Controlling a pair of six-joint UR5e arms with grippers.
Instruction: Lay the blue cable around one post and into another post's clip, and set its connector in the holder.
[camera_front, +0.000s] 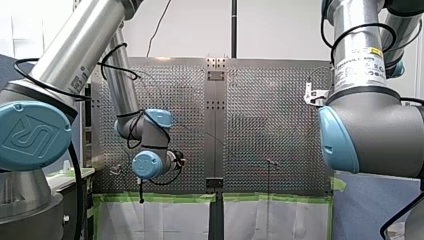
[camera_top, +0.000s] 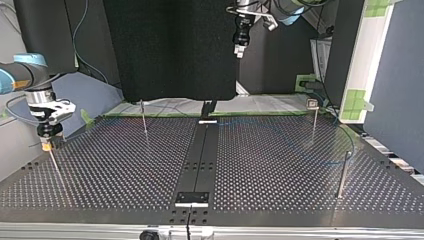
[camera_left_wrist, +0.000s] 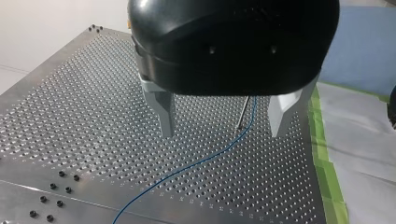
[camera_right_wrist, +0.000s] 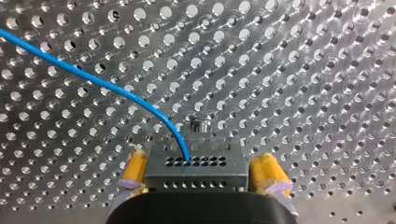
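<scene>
Blue cable (camera_right_wrist: 116, 91) leaves the holed face of the grey connector (camera_right_wrist: 210, 175), which sits between the yellow pads (camera_right_wrist: 135, 168) of my right pincer (camera_right_wrist: 200, 167). The pads hug its two sides, so I read the pincer as clamped on it. Gripping by the flanks leaves the cable's exit face free and lets the wire arc away over the perforated surface (camera_right_wrist: 303, 70) without a kink. A small round peg (camera_right_wrist: 201, 125) stands just ahead of the block. In the top view that pincer (camera_top: 47, 142) hangs at the left, directly over a thin rod (camera_top: 56, 167) rising from the surface. I take this for the holder's stem, so the step in hand looks like seating the connector, the last part of the task.

My left pincer (camera_left_wrist: 222, 119) has its grey fingers (camera_left_wrist: 163, 112) well apart with nothing in them. Beyond them the cable (camera_left_wrist: 187, 168) sweeps across the surface and bends close by the foot of a slim post (camera_left_wrist: 243, 112). It seems to be laid round the post, though the black housing hides what lies higher. In the top view this pincer (camera_top: 239, 50) hangs high above the far edge, probably held clear so the wire lies undisturbed. Whether the cable sits in the clip of the far post (camera_top: 313, 120) is too faint to tell
</scene>
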